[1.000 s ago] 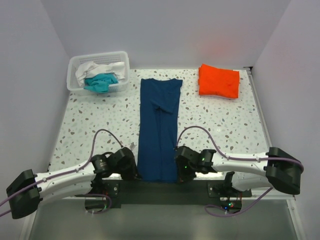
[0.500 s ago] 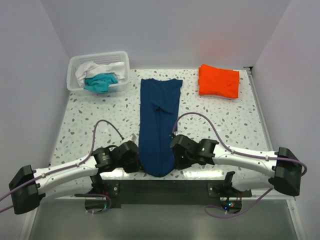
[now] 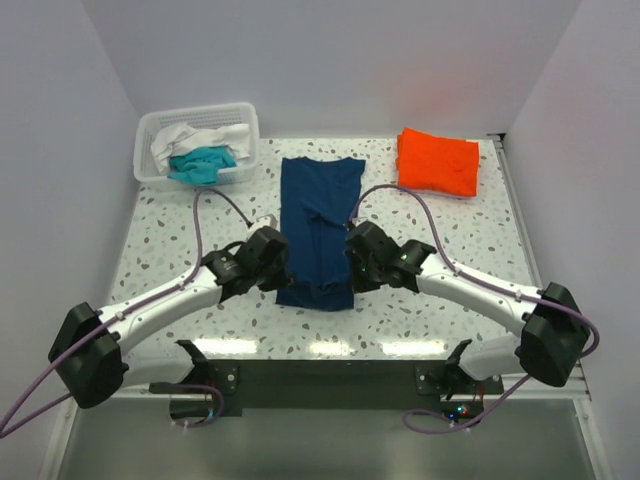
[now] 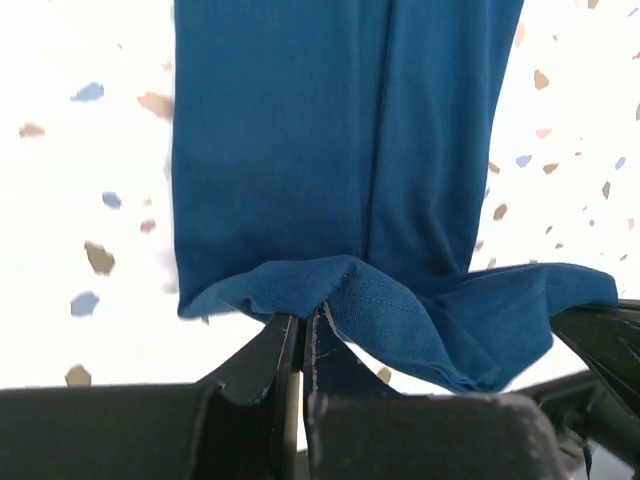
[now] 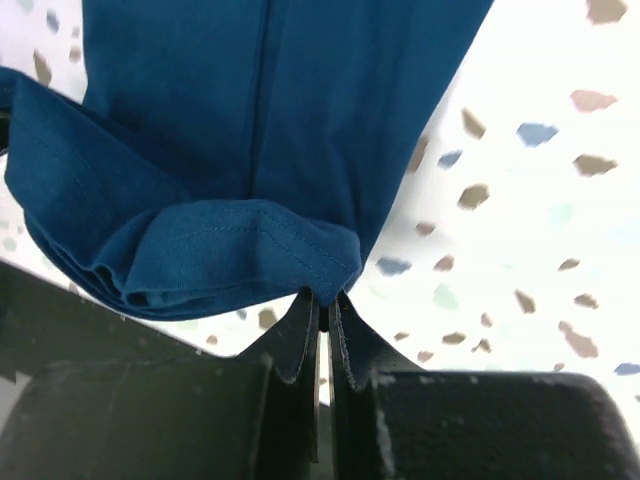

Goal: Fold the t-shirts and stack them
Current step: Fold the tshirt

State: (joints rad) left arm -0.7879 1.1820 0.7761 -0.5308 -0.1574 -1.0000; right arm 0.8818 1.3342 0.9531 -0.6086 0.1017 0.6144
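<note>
From above, my left gripper and right gripper flank the navy pair of trousers mid-table, its length running straight away from them; each wrist view shows jaws clamped on a near-hem corner.

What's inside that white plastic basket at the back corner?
A crumpled teal shirt lies in the basket, with a white shirt bunched behind and beside it. Anything beneath them, and the basket's floor, is covered.
</note>
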